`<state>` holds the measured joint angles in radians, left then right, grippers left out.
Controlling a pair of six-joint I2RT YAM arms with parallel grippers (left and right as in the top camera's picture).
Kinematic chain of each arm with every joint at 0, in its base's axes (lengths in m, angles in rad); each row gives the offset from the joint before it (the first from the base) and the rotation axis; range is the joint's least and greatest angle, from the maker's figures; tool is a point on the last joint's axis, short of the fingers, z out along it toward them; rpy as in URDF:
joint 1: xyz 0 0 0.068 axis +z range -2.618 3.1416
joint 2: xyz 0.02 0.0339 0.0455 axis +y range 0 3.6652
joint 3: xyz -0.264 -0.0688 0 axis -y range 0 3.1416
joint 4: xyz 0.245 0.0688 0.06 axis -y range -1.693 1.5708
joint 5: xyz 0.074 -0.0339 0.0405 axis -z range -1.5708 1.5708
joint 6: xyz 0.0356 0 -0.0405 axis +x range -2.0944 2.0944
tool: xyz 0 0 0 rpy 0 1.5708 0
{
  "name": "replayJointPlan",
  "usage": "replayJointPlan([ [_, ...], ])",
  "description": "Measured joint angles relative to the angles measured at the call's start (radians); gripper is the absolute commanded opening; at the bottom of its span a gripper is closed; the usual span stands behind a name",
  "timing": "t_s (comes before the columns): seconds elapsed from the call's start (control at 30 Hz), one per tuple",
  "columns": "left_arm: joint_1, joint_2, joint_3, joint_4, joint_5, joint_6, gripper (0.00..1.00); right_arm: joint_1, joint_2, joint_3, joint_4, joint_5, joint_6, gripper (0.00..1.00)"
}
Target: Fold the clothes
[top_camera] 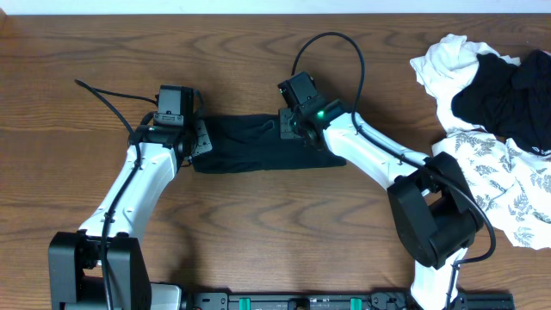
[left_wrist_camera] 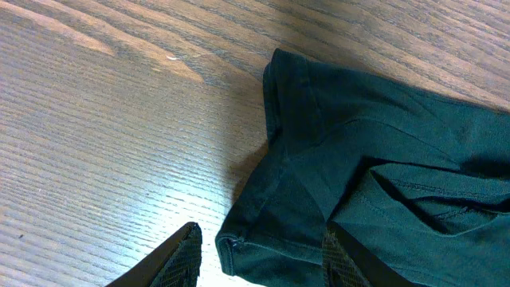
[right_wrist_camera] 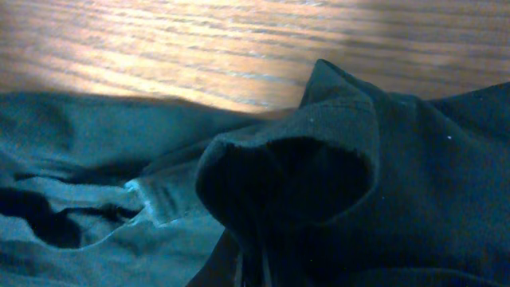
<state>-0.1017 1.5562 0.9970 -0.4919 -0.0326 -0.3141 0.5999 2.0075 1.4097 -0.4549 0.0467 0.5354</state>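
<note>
A plain black garment (top_camera: 250,142) lies flat and partly folded in the middle of the table. My left gripper (top_camera: 200,138) is at its left edge. In the left wrist view that gripper (left_wrist_camera: 263,259) is open, and the garment's hemmed corner (left_wrist_camera: 239,247) lies between the two fingers; the left finger (left_wrist_camera: 187,255) is over bare wood. My right gripper (top_camera: 291,125) is at the garment's upper right. In the right wrist view it (right_wrist_camera: 255,263) is shut on a raised fold of the black fabric (right_wrist_camera: 319,167), which hides the fingertips.
More clothes are heaped at the table's right edge: a white one (top_camera: 448,65), a black one (top_camera: 504,90) and a white leaf-print one (top_camera: 504,185). The right arm's base (top_camera: 435,215) stands in front of the heap. Bare wood (top_camera: 258,224) lies front and back.
</note>
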Motion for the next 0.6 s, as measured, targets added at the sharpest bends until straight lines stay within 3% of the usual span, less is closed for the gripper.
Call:
replayJointPlan([
  [0.43, 0.0, 0.0, 0.0, -0.003, 0.0, 0.0, 0.5, 0.03, 0.0, 0.0, 0.026, -0.041, -0.023, 0.31],
  [0.6, 0.0, 0.0, 0.0, -0.006, 0.0, 0.0, 0.5, 0.019, 0.0, 0.0, 0.049, -0.075, -0.075, 0.33],
])
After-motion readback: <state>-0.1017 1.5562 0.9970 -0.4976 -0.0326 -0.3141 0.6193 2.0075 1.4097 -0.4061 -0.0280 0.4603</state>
